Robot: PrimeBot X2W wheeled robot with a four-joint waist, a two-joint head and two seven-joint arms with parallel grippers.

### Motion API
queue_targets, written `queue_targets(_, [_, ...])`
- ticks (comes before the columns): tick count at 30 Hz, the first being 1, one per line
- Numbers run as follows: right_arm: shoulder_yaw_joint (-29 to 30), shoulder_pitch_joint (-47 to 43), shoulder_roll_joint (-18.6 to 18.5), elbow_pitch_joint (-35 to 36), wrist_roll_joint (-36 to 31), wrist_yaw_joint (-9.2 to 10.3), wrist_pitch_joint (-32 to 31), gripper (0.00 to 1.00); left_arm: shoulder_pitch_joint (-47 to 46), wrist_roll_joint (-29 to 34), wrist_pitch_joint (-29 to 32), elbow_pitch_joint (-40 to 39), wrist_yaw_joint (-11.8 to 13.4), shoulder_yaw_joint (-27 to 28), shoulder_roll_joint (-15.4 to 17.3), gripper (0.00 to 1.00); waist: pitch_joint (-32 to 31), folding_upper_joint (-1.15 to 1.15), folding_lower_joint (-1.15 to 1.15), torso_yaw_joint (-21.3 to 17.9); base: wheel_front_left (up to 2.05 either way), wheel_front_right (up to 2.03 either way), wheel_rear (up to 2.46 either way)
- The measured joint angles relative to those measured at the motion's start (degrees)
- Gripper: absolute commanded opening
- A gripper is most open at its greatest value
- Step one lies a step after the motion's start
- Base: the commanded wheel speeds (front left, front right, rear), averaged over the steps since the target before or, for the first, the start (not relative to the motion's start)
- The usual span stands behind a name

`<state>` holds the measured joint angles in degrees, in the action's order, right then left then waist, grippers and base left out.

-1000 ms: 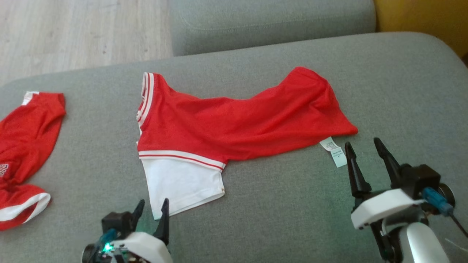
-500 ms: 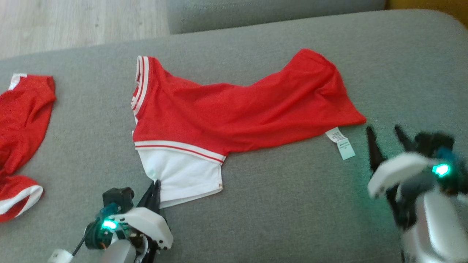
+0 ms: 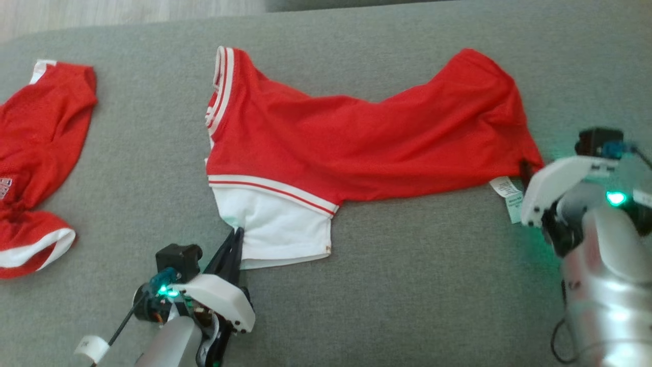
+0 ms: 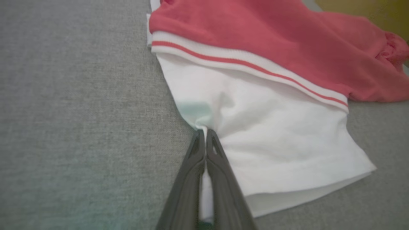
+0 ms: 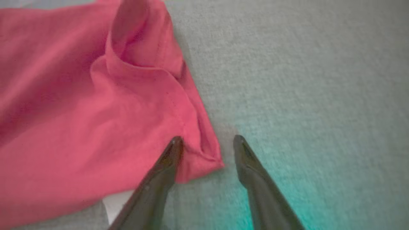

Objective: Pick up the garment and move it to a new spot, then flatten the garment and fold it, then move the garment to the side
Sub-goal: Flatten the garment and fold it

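Red mesh garment, left end effector clenched on its white sleeve, right end effector spread

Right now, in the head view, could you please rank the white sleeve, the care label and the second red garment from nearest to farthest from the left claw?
1. White sleeve: pinched in the shut left claw.
2. Second red garment: lying off to its left.
3. Care label: far over on the right side.
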<state>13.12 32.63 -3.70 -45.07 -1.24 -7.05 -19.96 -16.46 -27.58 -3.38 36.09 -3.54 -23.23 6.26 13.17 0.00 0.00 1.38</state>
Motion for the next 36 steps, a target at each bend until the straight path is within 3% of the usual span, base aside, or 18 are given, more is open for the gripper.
queue_targets(6, [-1.76,0.67,0.33,-0.71,3.67,-0.01,3.44,0.0,0.87,-1.66,-2.8,-2.34,-0.03,1.26,-0.14,0.0,-0.71,0.0,0.02,0.08,0.0,0.0,0.0])
queue_targets(10, [-3.42,-2.47,0.35,5.63,9.26,-0.01,5.27,0.0,3.33,-8.37,-5.33,-11.84,-1.6,5.76,-0.21,0.0,-2.69,0.0,0.01,-0.33,0.0,0.0,0.0])
queue_targets(16, [-6.81,-8.57,0.38,28.75,16.7,-0.01,1.65,0.0,4.4,-16.14,-2.11,-39.39,-1.82,11.59,2.6,0.0,-6.57,0.0,0.0,-1.19,0.0,0.0,0.0])
queue_targets(20, [-5.34,-13.69,0.15,48.77,18.39,-0.01,-3.16,0.0,4.74,-19.0,4.28,-58.12,1.16,14.06,5.6,0.0,-7.97,0.0,-0.01,-1.93,0.0,0.0,0.0])
queue_targets(23, [-3.9,-14.85,0.15,61.69,18.62,-0.01,-7.4,0.0,2.93,-21.02,10.11,-67.26,3.9,14.63,7.34,0.0,-7.36,0.0,-0.01,-2.05,0.0,0.0,0.0])
queue_targets(26, [-3.74,-13.72,0.15,68.13,18.93,-0.01,-11.81,0.0,-2.44,-21.93,15.45,-70.43,5.88,15.52,9.76,0.0,-5.7,0.0,-0.01,-2.11,0.0,0.0,0.0])
queue_targets(30, [-4.14,-7.38,-0.35,64.94,20.76,-0.01,-15.46,0.0,-11.17,-23.83,19.72,-65.13,7.25,16.14,10.99,0.0,-1.96,0.0,0.0,-2.29,0.0,0.0,0.0])
queue_targets(33, [-5.37,1.74,-1.14,55.72,22.02,-0.01,-16.08,0.0,-17.05,-22.88,20.34,-55.0,7.31,16.16,11.69,0.0,1.87,0.0,0.01,-2.49,0.0,0.0,0.0])
queue_targets(36, [-6.77,12.27,-1.55,44.45,22.69,-0.01,-12.11,0.0,-25.37,-19.0,16.62,-43.2,5.47,16.28,12.2,0.0,5.95,0.0,0.03,-2.76,0.0,0.0,0.0])
